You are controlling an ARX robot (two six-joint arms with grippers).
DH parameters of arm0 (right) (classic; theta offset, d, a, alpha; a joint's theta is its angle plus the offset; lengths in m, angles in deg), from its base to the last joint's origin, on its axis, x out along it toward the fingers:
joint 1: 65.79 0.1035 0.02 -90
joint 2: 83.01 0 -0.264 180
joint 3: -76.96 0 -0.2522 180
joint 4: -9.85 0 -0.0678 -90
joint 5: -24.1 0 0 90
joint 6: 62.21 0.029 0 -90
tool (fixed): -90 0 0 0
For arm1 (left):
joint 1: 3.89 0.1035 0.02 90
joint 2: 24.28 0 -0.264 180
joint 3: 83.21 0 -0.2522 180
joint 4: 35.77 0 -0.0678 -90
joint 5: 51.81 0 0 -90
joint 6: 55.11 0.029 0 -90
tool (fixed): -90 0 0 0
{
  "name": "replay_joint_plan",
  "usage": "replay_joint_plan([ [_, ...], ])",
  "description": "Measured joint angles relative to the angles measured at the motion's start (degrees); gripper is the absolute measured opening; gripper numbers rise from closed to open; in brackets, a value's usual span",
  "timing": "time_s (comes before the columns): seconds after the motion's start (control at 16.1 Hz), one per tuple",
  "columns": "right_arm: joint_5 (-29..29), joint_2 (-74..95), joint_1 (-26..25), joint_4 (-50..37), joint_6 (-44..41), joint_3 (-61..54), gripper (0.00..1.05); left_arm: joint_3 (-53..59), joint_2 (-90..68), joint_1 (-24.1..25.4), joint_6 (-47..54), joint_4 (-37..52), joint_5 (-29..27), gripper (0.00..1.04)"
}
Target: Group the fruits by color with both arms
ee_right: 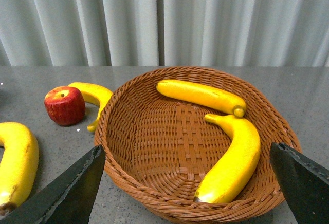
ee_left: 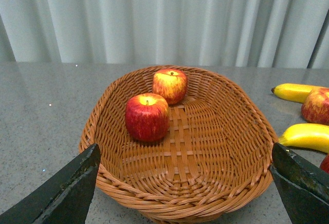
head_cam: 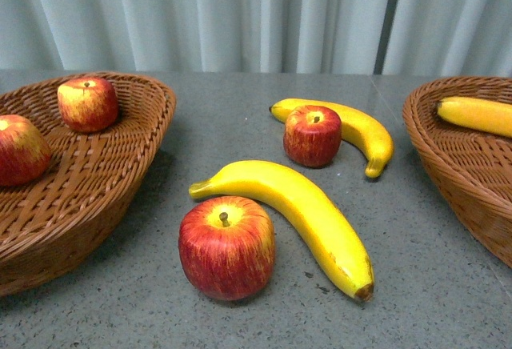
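My left gripper (ee_left: 185,152) faces the left basket (ee_left: 247,147), jaws spread wide with nothing between them. My right gripper (ee_right: 187,149) faces the right basket (ee_right: 128,147) the same way, wide open and empty.

The left basket holds two apples. The redder apple (ee_left: 147,117) sits nearer me, and the yellower apple (ee_left: 170,85) is just beyond it toward the far rim.

The right basket holds two bananas. The straight banana (ee_right: 200,95) lies along the far side. The curved banana (ee_right: 234,157) lies along the right side, its stem close to the straight one's end.

Four fruits lie on the grey table (head_cam: 432,285) between the baskets. The near apple (head_cam: 227,246) stands stem up, and the near banana (head_cam: 304,213) arches over its far and right side, about touching it. Farther back, the far apple (head_cam: 312,135) stands against the far banana (head_cam: 360,129), which runs behind it and bends down on its right. A pale curtain (head_cam: 240,13) hangs behind the table.
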Motion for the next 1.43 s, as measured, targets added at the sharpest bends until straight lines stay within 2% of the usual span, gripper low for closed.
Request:
replay_joint_plan([
  [0.81,0.00,0.00,0.00,0.02,0.00,0.00,0.98,-0.09,-0.17,-0.11,-0.24,-0.76,-0.63,0.98],
  [0.87,-0.02,0.00,0.00,0.04,-0.07,0.00,0.98,-4.72,-6.54,-5.35,-4.11,-12.20,-12.37,0.98],
  [0.93,0.04,0.00,0.00,-0.07,0.00,0.00,0.98,-8.76,-14.53,-8.15,-5.44,-13.16,-19.30,0.98],
  [0.99,0.04,0.00,0.00,-0.04,0.00,0.00,0.98,-13.00,-22.10,-7.61,-5.14,-6.16,-20.96,0.98],
  [1.06,0.00,0.00,0.00,0.07,0.00,0.00,0.98,-18.93,-30.40,-8.96,-2.25,2.19,-19.19,0.98],
  [1.12,0.02,0.00,0.00,0.00,0.00,0.00,0.98,-25.11,-38.60,-12.02,1.36,8.31,-14.67,0.98],
  [1.18,0.00,0.00,0.00,-0.02,0.00,0.00,0.98,-32.89,-48.52,-15.54,5.60,8.22,-9.22,0.98],
  [1.3,0.00,0.00,0.00,-0.02,0.00,0.00,0.98,-43.82,-65.94,-20.94,11.52,-0.94,2.62,0.98],
  [1.43,0.00,0.00,0.00,-0.02,0.00,0.00,0.98,-49.59,-75.97,-24.41,12.04,-5.05,7.85,0.98],
])
